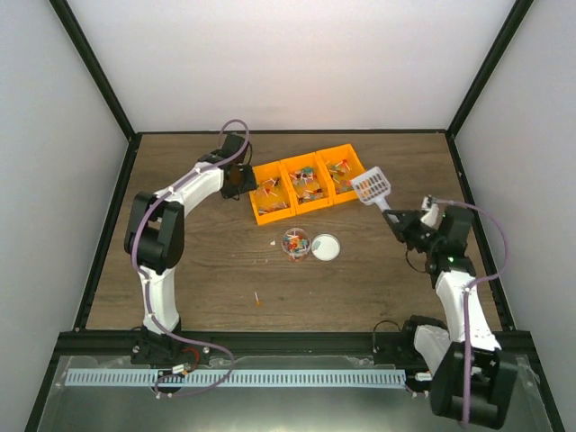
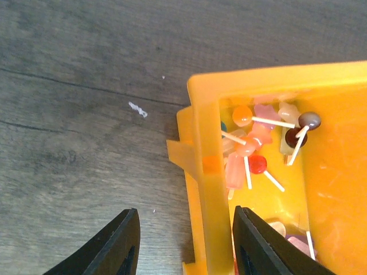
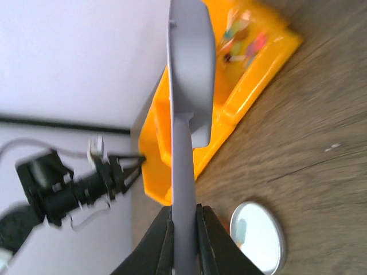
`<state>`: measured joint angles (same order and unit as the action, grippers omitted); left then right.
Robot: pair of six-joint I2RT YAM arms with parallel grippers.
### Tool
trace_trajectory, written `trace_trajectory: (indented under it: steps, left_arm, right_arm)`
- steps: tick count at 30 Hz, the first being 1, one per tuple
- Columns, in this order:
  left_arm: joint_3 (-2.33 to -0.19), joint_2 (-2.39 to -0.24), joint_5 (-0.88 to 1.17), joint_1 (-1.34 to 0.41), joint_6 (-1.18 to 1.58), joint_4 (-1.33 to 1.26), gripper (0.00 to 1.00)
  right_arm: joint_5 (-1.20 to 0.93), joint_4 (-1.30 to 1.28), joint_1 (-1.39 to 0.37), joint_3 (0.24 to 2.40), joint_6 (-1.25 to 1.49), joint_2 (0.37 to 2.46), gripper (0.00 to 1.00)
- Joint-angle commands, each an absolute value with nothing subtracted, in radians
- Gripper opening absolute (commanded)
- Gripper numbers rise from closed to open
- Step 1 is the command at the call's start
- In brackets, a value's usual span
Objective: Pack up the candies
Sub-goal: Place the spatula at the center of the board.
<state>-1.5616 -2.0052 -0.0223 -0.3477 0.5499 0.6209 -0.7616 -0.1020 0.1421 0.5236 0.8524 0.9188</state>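
The candies, small lollipops in mixed colours, lie in the orange three-part bin (image 1: pixel 271 167) and fill a small clear cup (image 1: pixel 295 243) in front of it. In the left wrist view candies (image 2: pixel 252 143) lie inside the bin's left compartment. My left gripper (image 1: pixel 241 180) is open, its jaws (image 2: pixel 186 238) straddling the bin's left wall (image 2: pixel 206 172) without touching it. My right gripper (image 1: pixel 397 221) is shut on the handle of the grey slotted scoop (image 1: pixel 372 186), whose head hangs by the bin's right end. In the right wrist view the scoop (image 3: pixel 189 74) stands edge-on between my fingers (image 3: pixel 184 235).
The cup's round white lid (image 1: pixel 326 247) lies flat right of the cup and shows in the right wrist view (image 3: pixel 258 236). One loose candy (image 1: pixel 258 300) lies near the front, another (image 1: pixel 274 241) left of the cup. Black frame rails edge the table.
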Motion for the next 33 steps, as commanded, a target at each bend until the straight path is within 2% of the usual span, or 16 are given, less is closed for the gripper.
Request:
trace_trajectory:
  steps: [1, 5, 9, 16, 21, 23, 29, 32, 33]
  left_arm:
    - [-1.538, -1.967, -0.04, -0.367, 0.593, 0.625, 0.49]
    - [-1.509, -1.963, -0.059, -0.387, 0.636, 0.621, 0.54]
    - [-1.532, -1.969, -0.185, -0.427, 0.689, 0.688, 0.59]
    - [-1.51, -1.973, -0.252, -0.488, 0.775, 0.749, 0.62]
    - [-1.468, -1.961, -0.226, -0.497, 0.789, 0.727, 0.61]
    - [-1.467, -1.961, -0.22, -0.497, 0.787, 0.728, 0.61]
    - [-1.472, -1.97, -0.212, -0.499, 0.783, 0.725, 0.61]
    - [-1.479, -1.981, -0.204, -0.499, 0.78, 0.725, 0.59]
    - [-1.481, -1.984, -0.204, -0.499, 0.779, 0.724, 0.58]
  right_arm:
    - [-0.896, 0.162, 0.343, 0.408, 1.01, 0.905, 0.01]
    - [-0.9, 0.267, 0.433, 0.343, 1.038, 0.974, 0.01]
    - [-0.856, 0.326, 0.451, 0.331, 1.012, 1.045, 0.01]
    - [-0.85, 0.442, 0.456, 0.32, 0.978, 1.219, 0.1]
    - [-0.826, 0.451, 0.456, 0.295, 0.941, 1.253, 0.23]
    - [-0.819, 0.434, 0.457, 0.3, 0.921, 1.248, 0.32]
    - [-0.763, 0.223, 0.456, 0.338, 0.828, 1.166, 0.51]
    - [-0.715, 0.078, 0.456, 0.368, 0.773, 1.087, 0.68]
    - [-0.703, 0.036, 0.457, 0.375, 0.76, 1.061, 0.7]
